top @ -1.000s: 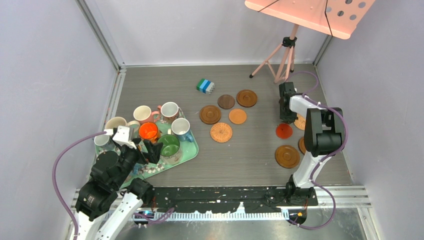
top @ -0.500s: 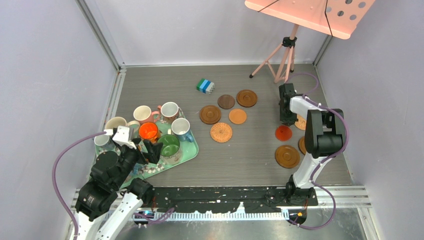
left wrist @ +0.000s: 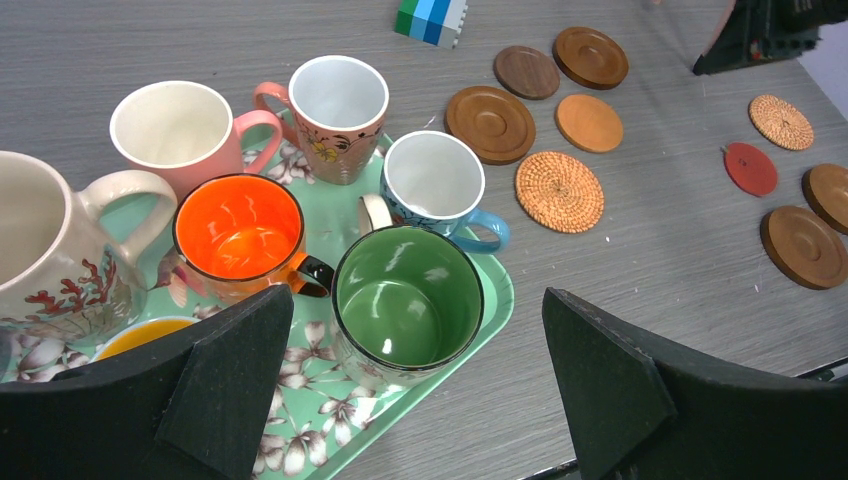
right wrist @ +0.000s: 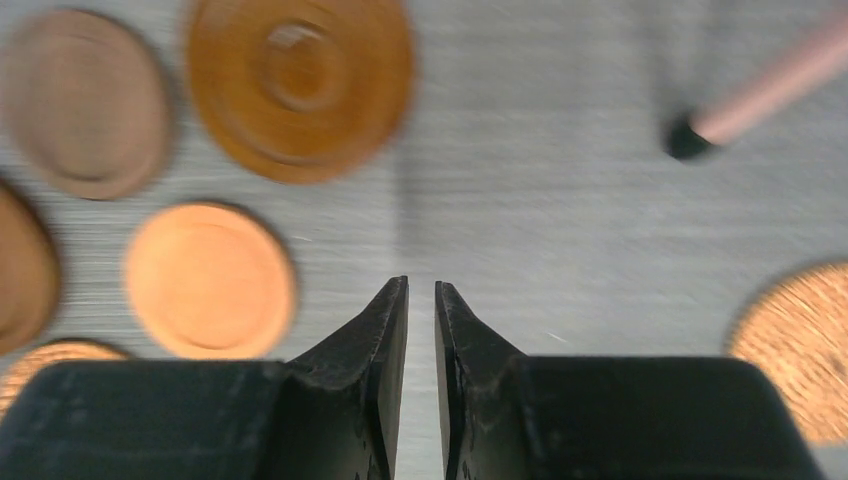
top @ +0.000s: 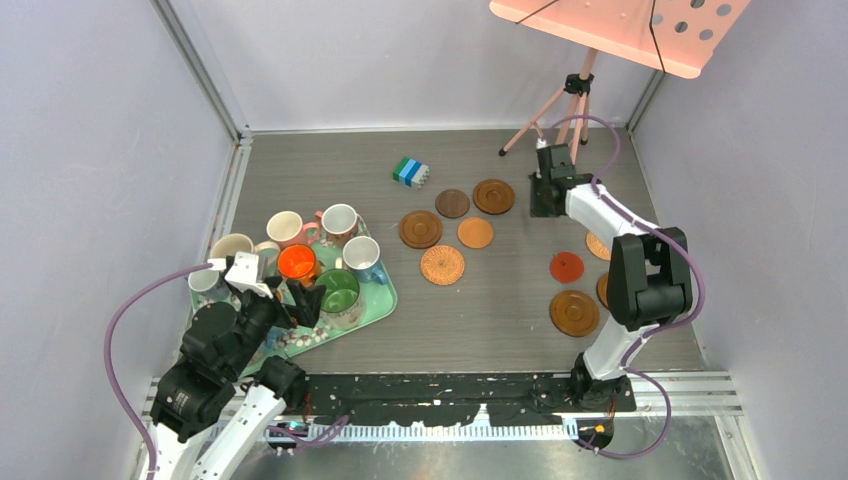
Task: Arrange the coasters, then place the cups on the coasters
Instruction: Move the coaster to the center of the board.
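Only the left wrist view shows the yellow-inside cup [left wrist: 140, 335].

The grey wood-grain table [top: 500, 300] carried a mint-green floral tray [top: 385, 300] just ahead of the left gripper [left wrist: 420, 400]. A blue-green toy block [top: 411, 172] lay farther out. Left of the right gripper [top: 545, 195] sat a cluster of coasters: a brown ridged one [top: 494, 196], a dark one [top: 453, 203], a tan one [top: 475, 233], another brown one [top: 420, 229] and a woven one [top: 442, 265]. Nearer the arm's base lay a red-orange coaster [top: 567, 267], a brown disc [top: 575, 312] and, partly hidden, what looked like a second woven coaster [left wrist: 781, 122]. A pink stand's feet [top: 560, 150] rested just beyond the gripper.
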Tool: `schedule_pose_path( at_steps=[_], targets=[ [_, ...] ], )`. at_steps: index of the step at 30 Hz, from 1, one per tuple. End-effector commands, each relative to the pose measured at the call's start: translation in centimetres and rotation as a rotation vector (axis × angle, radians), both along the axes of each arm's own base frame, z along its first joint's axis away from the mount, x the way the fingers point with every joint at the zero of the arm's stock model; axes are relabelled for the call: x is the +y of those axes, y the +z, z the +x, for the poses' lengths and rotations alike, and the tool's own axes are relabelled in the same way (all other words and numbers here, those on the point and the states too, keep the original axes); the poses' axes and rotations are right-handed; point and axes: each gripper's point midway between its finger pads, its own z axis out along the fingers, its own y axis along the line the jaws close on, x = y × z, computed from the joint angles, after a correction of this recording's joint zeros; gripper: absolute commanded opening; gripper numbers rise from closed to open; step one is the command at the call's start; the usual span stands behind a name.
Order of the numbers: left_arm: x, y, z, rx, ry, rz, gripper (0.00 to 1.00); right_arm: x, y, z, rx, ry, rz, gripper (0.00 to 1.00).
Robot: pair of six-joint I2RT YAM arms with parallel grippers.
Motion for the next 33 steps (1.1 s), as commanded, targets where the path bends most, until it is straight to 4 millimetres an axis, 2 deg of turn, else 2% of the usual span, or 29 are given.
schedule_pose_path(
  at_steps=[1,3,7,8,9,10,13,21,30,33],
  targets=[
    [0.1,0.9,0.3,-0.037,0.015,-0.022,0.99,6.5,5.2,5.2,-0.231,0.062,0.212,0.24],
    [0.1,0.9,0.3,-0.036,0.016,-0.023,0.99,7.8,6.0,7.0,-0.279,0.049,0.268,0.24],
    [0.1,0.9,0.3,-0.035,0.017,-0.022,0.99,9.7,5.7,9.5,-0.299,0.042,0.365,0.24],
    [0.2,0.9,0.3,-0.036,0.018,-0.021,0.99,10.0,4.5,9.8,-0.275,0.034,0.374,0.24],
    [0.2,0.9,0.3,-0.037,0.018,-0.023,0.99,10.1,4.7,10.3,-0.279,0.031,0.380,0.23],
    [0.2,0.9,0.3,-0.037,0.017,-0.022,0.99,10.2,3.3,10.4,-0.246,0.019,0.377,0.23],
    [0.2,0.9,0.2,-0.040,0.018,-0.023,0.99,10.3,1.2,10.9,-0.202,0.004,0.372,0.22],
    [0.3,0.9,0.2,-0.041,0.022,-0.023,0.99,9.4,-2.4,9.8,-0.121,-0.024,0.320,0.21],
    [0.3,0.9,0.2,-0.040,0.023,-0.023,0.99,6.8,-4.7,7.5,-0.050,-0.043,0.210,0.21],
    [0.3,0.9,0.2,-0.042,0.024,-0.026,0.99,6.1,-4.7,6.6,-0.046,-0.046,0.198,0.20]
  ],
)
